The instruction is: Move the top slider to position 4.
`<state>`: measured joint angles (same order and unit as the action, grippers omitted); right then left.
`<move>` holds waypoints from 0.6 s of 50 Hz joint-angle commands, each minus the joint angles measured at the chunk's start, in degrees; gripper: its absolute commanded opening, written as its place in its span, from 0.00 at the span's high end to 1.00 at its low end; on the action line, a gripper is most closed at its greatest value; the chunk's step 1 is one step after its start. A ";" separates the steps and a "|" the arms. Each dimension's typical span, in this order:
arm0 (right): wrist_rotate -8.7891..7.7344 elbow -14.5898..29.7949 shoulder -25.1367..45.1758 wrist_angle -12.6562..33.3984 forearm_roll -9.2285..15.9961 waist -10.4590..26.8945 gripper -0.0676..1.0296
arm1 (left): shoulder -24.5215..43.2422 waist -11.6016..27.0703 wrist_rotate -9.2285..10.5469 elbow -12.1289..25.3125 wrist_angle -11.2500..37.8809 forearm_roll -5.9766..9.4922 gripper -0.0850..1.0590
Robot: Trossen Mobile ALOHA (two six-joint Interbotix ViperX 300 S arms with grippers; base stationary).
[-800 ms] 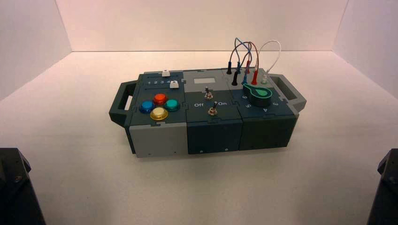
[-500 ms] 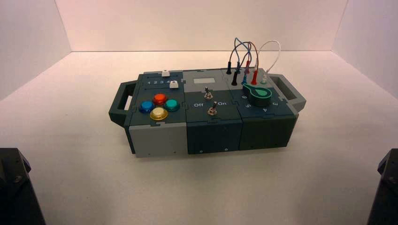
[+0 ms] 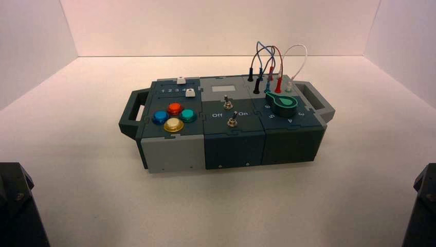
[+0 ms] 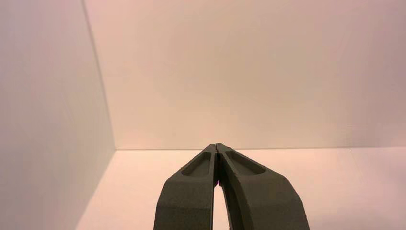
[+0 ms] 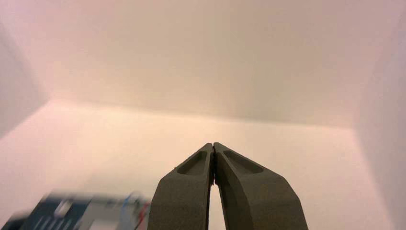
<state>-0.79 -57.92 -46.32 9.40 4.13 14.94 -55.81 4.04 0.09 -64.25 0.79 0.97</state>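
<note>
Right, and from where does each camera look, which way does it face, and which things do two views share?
High view: above and behind the arms, looking down at the box; parts of both arms show at the lower corners.
Left wrist view: on the left arm, facing the pale back wall; the left gripper's closed fingers show.
Right wrist view: on the right arm, facing the same wall; the right gripper's closed fingers show.
The high and right wrist views share the box.

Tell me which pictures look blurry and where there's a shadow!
Right wrist view: the box is blurry, its wires smeared, the gripper crisper; left wrist view: the gripper looks sharp; high view: faint shadow below the box's front.
</note>
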 commanded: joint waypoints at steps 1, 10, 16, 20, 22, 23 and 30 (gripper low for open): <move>-0.26 2.99 3.16 2.99 -0.18 4.57 0.96 | 1.32 1.32 0.09 3.16 1.85 0.18 0.95; -0.26 4.75 10.11 5.36 -0.18 9.58 0.96 | 3.60 3.78 0.26 6.15 6.86 0.88 0.95; -0.26 7.21 15.38 6.77 -0.18 12.57 0.96 | 5.19 5.19 0.09 9.32 12.66 0.88 0.95; -0.26 9.05 18.19 6.94 -0.26 13.54 0.96 | 6.33 5.19 0.18 11.25 15.91 0.88 0.95; -0.26 9.93 19.42 7.21 -0.26 13.80 0.96 | 6.86 5.19 0.09 11.95 17.14 0.88 0.95; -0.35 10.55 20.13 7.38 -0.35 14.06 0.96 | 7.29 5.27 0.09 12.39 17.84 0.88 0.95; -1.32 14.06 24.43 8.44 -0.88 15.38 0.96 | 9.76 5.36 0.09 14.77 22.50 0.88 0.95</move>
<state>-1.67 -47.37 -23.47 17.58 3.52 29.27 -47.20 9.14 0.26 -52.38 21.18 1.85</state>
